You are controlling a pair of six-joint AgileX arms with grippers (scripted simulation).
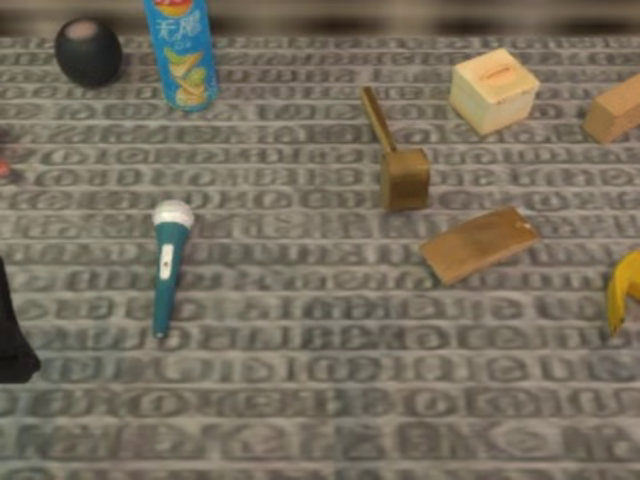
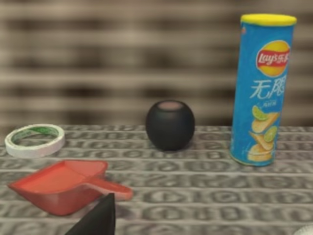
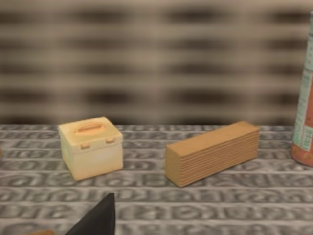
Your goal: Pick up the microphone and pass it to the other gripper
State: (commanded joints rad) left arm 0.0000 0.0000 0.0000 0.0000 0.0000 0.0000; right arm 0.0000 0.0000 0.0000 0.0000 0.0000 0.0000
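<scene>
Left gripper (image 1: 14, 335) parked at table edge — finger state can't tell. Microphone (image 1: 168, 266) lies flat just beside it, untouched, nearest arm for pickup.

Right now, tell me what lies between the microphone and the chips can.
Nothing: in the top view the stretch of patterned table from the microphone's white head up to the blue chips can is bare. The black sphere sits off to the can's left.
</scene>
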